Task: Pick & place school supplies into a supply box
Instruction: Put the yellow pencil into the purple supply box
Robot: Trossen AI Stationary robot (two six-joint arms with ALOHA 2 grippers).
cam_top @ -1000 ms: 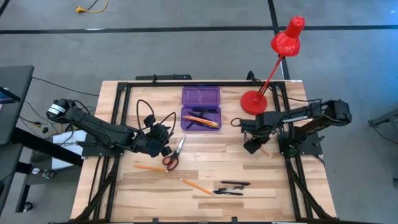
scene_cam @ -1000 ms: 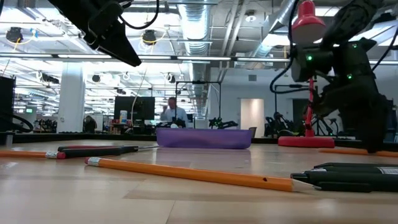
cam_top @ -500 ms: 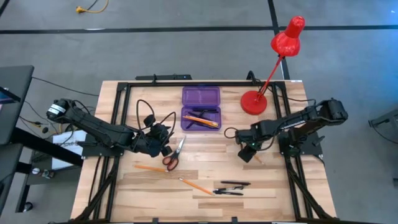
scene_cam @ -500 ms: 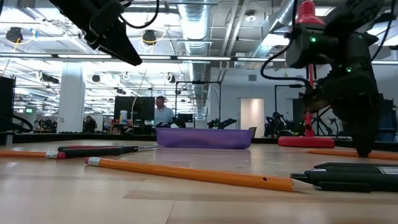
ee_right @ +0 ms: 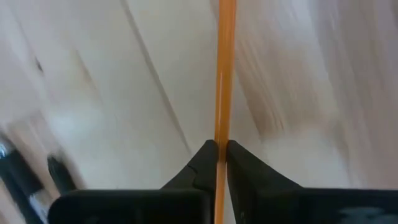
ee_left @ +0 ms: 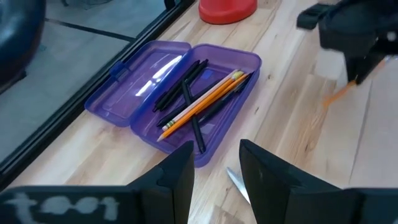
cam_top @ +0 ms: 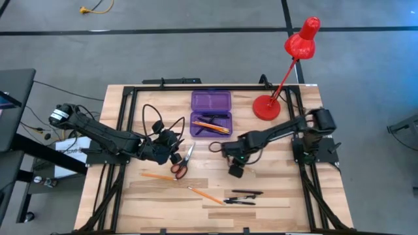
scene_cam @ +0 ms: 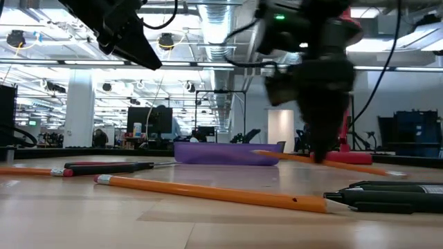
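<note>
The purple supply box [cam_top: 211, 113] lies open at the table's far middle, with orange pencils and black pens [ee_left: 199, 102] in its near tray. My right gripper [cam_top: 235, 172] hangs over the table's middle, shut on an orange pencil [ee_right: 224, 74]. My left gripper [ee_left: 214, 177] stands open beside the red-handled scissors [cam_top: 181, 163], nothing between its fingers. Two more pencils [cam_top: 157, 175] [cam_top: 206, 195] and three black pens [cam_top: 243, 197] lie flat near the front edge. My right gripper pinches the orange pencil's shaft [ee_right: 219, 146] between its two fingertips, coming from above and pointing steeply down, the fingers across the pencil. The pencil [scene_cam: 353, 164] sticks out to both sides, slightly slanted. I cannot tell whether it is clear of the table.
A red desk lamp stands with its base [cam_top: 266, 106] at the far right, its arm leaning out over the table's far right corner. Black frame rails [cam_top: 124, 130] run along the table's sides. Bare wood lies between the box and my right gripper.
My right gripper has taken hold of the pencil that lay by the right rail. It has gone with the pencil toward the table's left and a little nearer the front edge, rolling as it went. The pencil has left its place near the lamp.
</note>
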